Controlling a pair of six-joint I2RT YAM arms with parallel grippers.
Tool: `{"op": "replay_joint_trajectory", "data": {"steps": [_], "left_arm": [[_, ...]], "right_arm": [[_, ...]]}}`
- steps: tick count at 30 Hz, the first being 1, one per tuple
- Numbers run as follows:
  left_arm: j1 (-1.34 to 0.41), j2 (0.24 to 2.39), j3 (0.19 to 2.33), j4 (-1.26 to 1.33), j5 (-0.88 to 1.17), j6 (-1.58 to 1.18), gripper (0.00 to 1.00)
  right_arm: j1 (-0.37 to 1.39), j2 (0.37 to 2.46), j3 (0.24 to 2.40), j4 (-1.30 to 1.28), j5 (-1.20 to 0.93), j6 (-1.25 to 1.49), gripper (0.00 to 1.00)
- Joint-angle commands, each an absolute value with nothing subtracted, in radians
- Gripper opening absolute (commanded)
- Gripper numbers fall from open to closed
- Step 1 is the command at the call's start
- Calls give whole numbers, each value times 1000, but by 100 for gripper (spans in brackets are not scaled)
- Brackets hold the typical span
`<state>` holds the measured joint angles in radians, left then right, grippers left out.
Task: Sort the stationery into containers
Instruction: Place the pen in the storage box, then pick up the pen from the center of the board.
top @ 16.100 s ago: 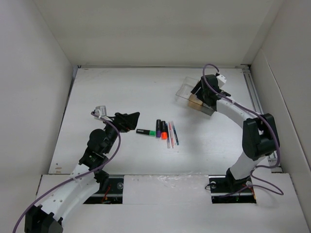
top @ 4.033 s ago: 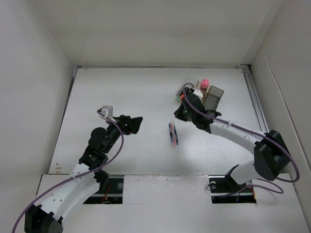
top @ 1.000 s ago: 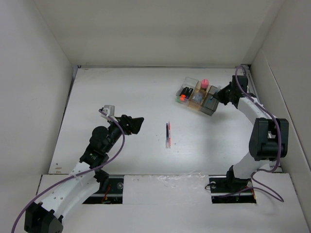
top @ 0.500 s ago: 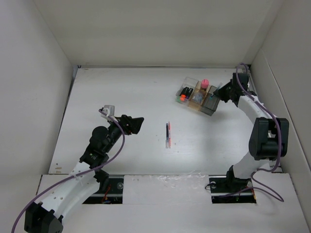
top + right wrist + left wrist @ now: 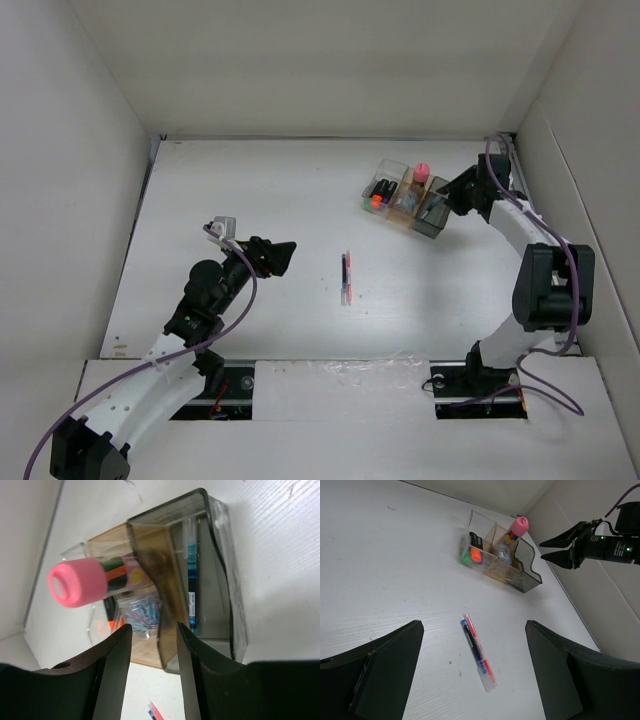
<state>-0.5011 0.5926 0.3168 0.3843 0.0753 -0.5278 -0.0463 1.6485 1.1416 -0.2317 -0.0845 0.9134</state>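
The right claw (image 5: 447, 192) hangs with its two fingers apart and has nothing in it. Just in front of it is the dark grey box (image 5: 226, 570). That is the nearest of the three joined boxes (image 5: 425, 222). A blue pen (image 5: 192, 585) lies inside it.

Past that, further from the claw, is the tan box (image 5: 496, 570). A pink-capped bottle (image 5: 77, 582) sticks up over its rim, and coloured paper clips (image 5: 140, 615) lie beside the bottle. The clear box (image 5: 480, 522) is the furthest one and has the markers (image 5: 474, 547) in it.

The left claw (image 5: 275, 255) is open wide and has nothing in it too. A pink pen (image 5: 479, 647) and a loose blue pen (image 5: 471, 642) lie side by side ahead of it, well apart from the boxes.

The table (image 5: 230, 190) is white and flat. White walls (image 5: 300, 60) stand around it.
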Motion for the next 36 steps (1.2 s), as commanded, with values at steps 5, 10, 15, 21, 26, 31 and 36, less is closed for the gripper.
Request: {"op": "replay_joint_trajectory", "data": {"steps": [5,10,15,21,26,31,36], "left_arm": [[-499,580,362,420,89,-520,80],[-499,580,362,420,89,-520,80],[-499,580,362,420,89,-520,80],[-499,589,362,420,89,-520,80],[-499,589,353,430,80,-520,80],[-499,598,353,430,80,-520,80],[-499,589,353,430,80,-520,80]], "right_arm": [[38,1439,1082,-167,-84,916,34],[222,1335,993,-158,-51,850,3],[431,1324,914,-158,101,824,0],[685,1336,870,-189,247,838,4],[823,1410,870,-242,371,859,41],[871,1535,914,-252,413,877,47],[882,1617,957,-252,440,887,30]]}}
